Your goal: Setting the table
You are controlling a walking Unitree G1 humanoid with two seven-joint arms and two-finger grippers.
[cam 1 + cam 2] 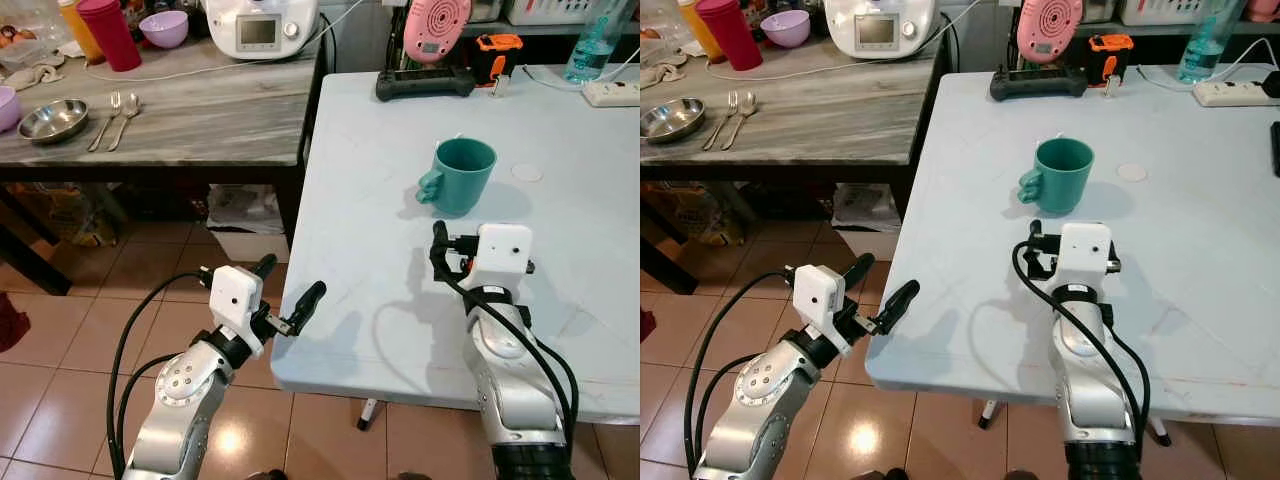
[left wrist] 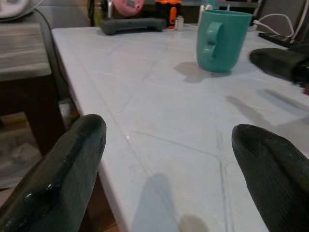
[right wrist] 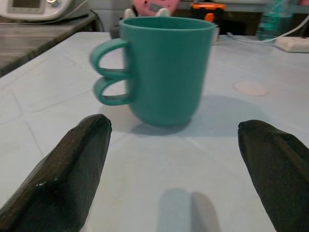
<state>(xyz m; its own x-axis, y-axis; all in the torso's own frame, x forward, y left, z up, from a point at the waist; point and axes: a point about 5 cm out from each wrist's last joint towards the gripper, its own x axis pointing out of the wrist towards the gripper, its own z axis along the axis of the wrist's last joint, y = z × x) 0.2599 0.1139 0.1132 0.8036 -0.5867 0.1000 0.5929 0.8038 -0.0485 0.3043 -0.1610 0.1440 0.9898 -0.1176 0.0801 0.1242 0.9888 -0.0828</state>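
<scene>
Teal plastic mug with a double-loop handle (image 1: 463,174), standing upright on the pale white plastic table (image 1: 380,300), taken here as the landmark. The right gripper (image 3: 174,159) hovers low over the tabletop just short of the mug on the robot's side, its two black fingers spread wide and holding nothing, aimed squarely at the mug's body with the handle off to the robot's left. The left gripper (image 1: 290,295) hangs at the table's near corner, well apart from the mug on its handle side, fingers likewise parted and empty. Beyond the mug lie a black bar-shaped device (image 1: 425,83), a pink round appliance (image 1: 437,27) and a white power strip (image 1: 612,93); a faint round mark on the tabletop (image 1: 527,172) sits just to the mug's right. On the grey wooden side table (image 1: 200,120), far to the mug's left, rest a steel bowl (image 1: 53,119) and a fork and spoon (image 1: 117,118). The step in hand appears to be a grasp of the mug. To do it well, the right gripper should probably advance level, keep the fingers astride the round wall clear of the handle, and close only once the mug sits deep between them; an early closure could push the mug away or tip it.
</scene>
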